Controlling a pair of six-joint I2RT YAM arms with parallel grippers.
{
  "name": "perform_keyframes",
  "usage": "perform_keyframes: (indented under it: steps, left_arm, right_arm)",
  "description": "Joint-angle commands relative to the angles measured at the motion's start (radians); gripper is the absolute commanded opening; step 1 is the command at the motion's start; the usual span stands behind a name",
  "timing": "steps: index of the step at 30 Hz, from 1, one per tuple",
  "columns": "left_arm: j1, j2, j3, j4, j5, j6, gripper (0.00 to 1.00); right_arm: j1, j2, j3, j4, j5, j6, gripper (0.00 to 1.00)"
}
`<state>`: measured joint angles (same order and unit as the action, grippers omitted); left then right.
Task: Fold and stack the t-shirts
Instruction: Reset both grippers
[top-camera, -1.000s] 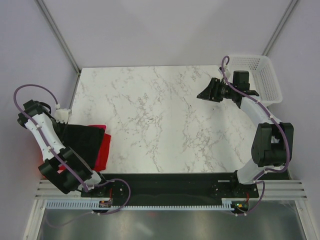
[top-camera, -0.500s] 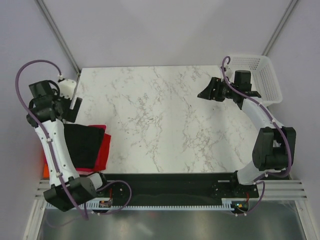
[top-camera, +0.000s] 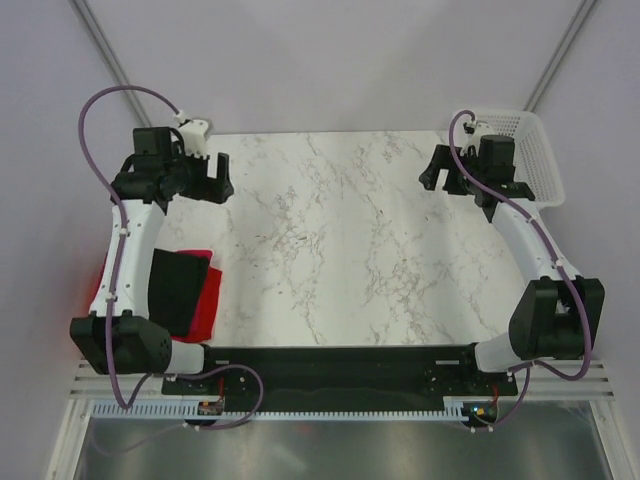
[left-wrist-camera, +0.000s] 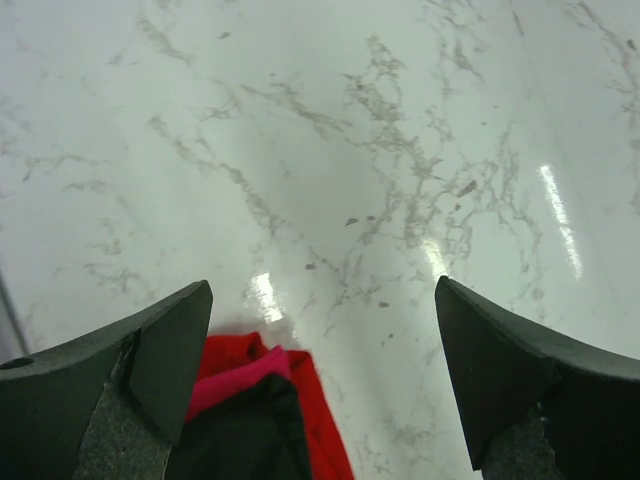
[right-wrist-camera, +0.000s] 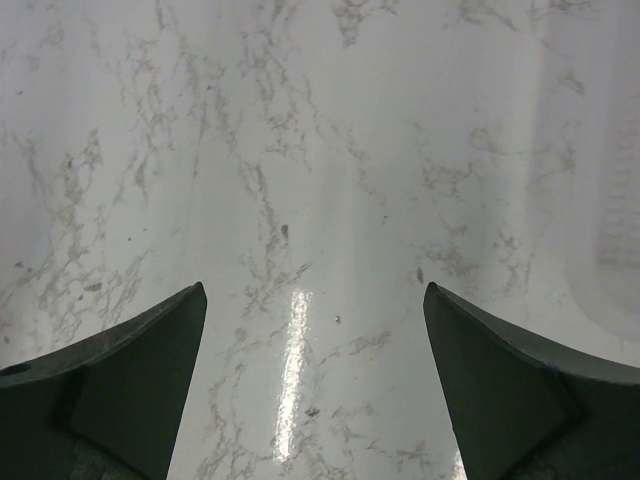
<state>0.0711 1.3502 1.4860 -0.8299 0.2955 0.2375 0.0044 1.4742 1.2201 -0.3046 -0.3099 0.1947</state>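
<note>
Centre span: white grey-veined marble tabletop (top-camera: 330, 250), bare from my left gripper (top-camera: 218, 184) across to my right gripper (top-camera: 432, 172); either may pass here.
Left gripper gap: fingers (left-wrist-camera: 150, 370) spread wide, marble ahead between them.
Right gripper gap: fingers (right-wrist-camera: 130, 380) spread wide, marble only between them.
Left near edge: flat folded black cloth t-shirt (top-camera: 176, 290) over a folded red t-shirt (top-camera: 206, 300) and a magenta-pink t-shirt (left-wrist-camera: 228, 385); low obstacle beneath my left arm, well apart from its fingers.
Far right corner: white plastic mesh basket (top-camera: 525, 150), raised walls, just beside my right wrist; blocks outward travel.
Far corners: slanted grey metal frame posts (top-camera: 115, 65).
Near edge: black base plate (top-camera: 340, 365) carrying both arm mounts.
</note>
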Motion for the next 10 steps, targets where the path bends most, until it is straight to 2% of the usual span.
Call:
perform_keyframes:
  steps: [1,10]
  left_arm:
    - [-0.059,0.068,0.046,0.081,0.054,-0.115,1.0]
    - [-0.108,0.188,0.12,0.098,0.063,-0.118,1.0]
  right_arm:
    - [0.003,-0.037,0.038,-0.007,0.216,0.011,0.98]
    - [0.046,-0.023,0.081,-0.028,0.226,-0.07,0.98]
